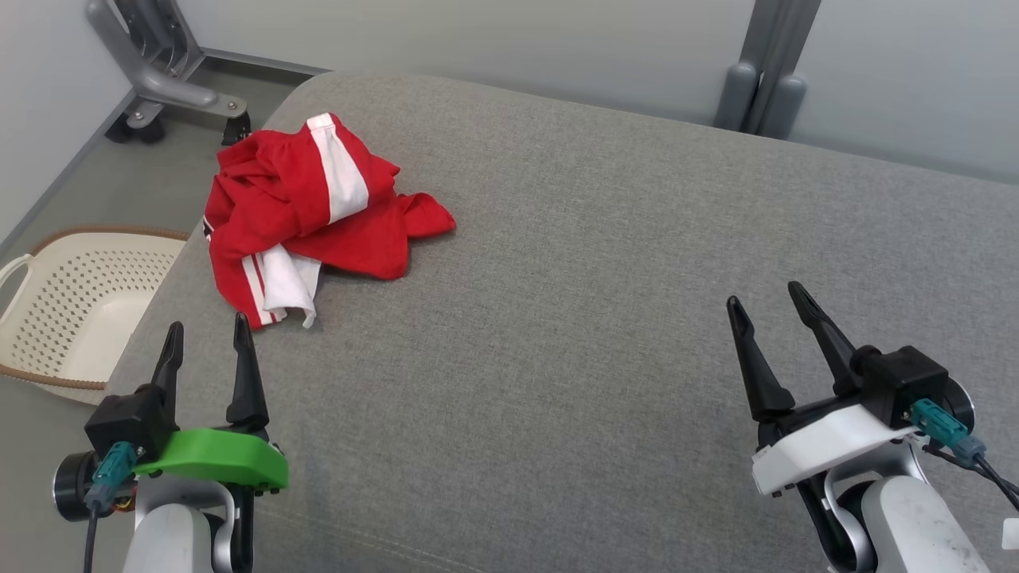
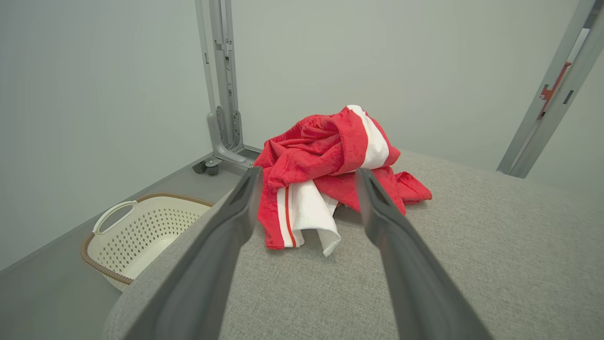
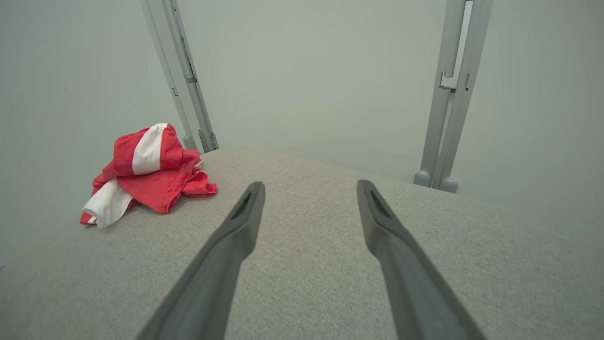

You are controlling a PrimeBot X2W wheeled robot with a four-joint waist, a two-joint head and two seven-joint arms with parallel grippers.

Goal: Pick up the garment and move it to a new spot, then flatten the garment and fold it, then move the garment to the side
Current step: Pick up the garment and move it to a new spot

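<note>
Grey fabric-covered table [image 1: 597,278], far-left corner rounded. On the grey floor [image 1: 119,183], just beside the table's left edge: cream perforated basket [image 1: 80,286], brown woven rim, pale handle, standing upright. Beyond the far-left corner, a grey metal frame [image 1: 159,79] on dark castors. Past the far edge, right side, paired grey uprights [image 1: 764,87] against a pale wall [image 1: 478,32].

No legible text anywhere; print on orange tag [image 2: 547,94] of frame post [image 2: 528,141] too small.

We see L pincer [image 1: 208,321] w/ green cover [image 1: 215,458], R pincer [image 1: 762,292] w/ white cover [image 1: 820,446]; black fingers [image 1: 247,374], teal connectors [image 1: 939,422], pale forearms [image 1: 915,517].
</note>
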